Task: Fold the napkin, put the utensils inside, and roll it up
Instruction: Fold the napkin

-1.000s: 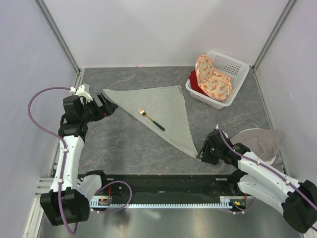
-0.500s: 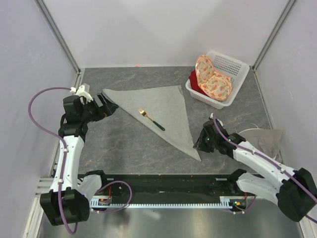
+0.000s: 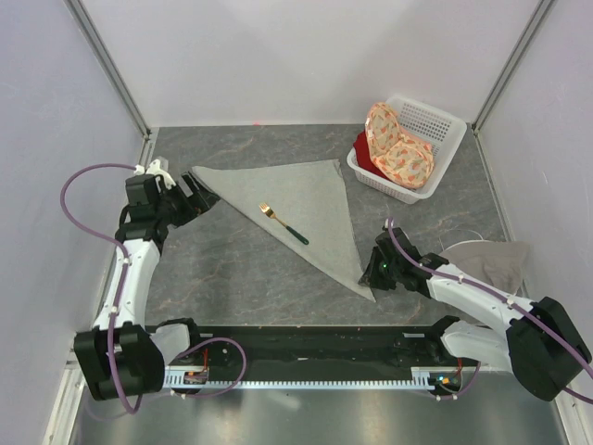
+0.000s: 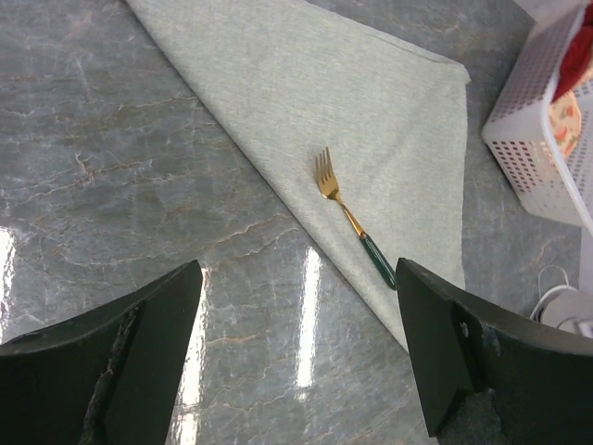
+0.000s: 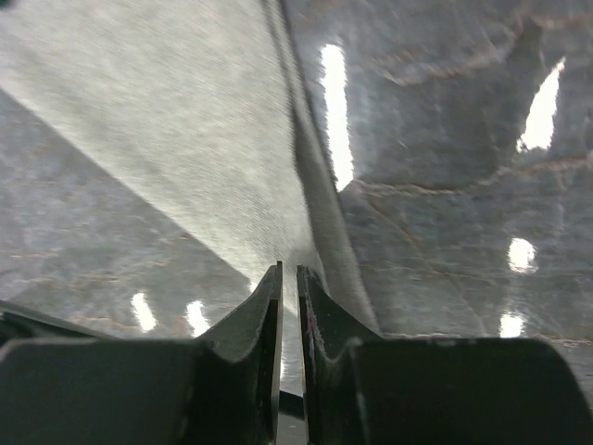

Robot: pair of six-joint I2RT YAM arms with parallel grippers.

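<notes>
The sage-grey napkin (image 3: 296, 199) lies flat on the table, folded into a triangle. The fork (image 3: 283, 223), gold head and dark green handle, rests on it near the long folded edge. My left gripper (image 3: 206, 199) hovers open by the napkin's left corner; its wrist view shows the fork (image 4: 352, 222) and the napkin (image 4: 371, 111) ahead of the wide-apart jaws (image 4: 298, 269). My right gripper (image 3: 371, 275) sits low at the napkin's right edge near the near corner. There its jaws (image 5: 288, 271) stand almost together, with the cloth edge (image 5: 185, 120) running between them.
A white basket (image 3: 435, 125) at the back right holds orange floral cloths (image 3: 398, 148) and a red cloth (image 3: 363, 153). A paler beige-grey cloth (image 3: 486, 264) lies at the right beside my right arm. The basket's corner (image 4: 537, 139) shows in the left wrist view.
My right gripper has slid left and away from me onto the napkin's right edge, and its jaws have closed in. The left arm shifted slightly; its jaws stay wide.
</notes>
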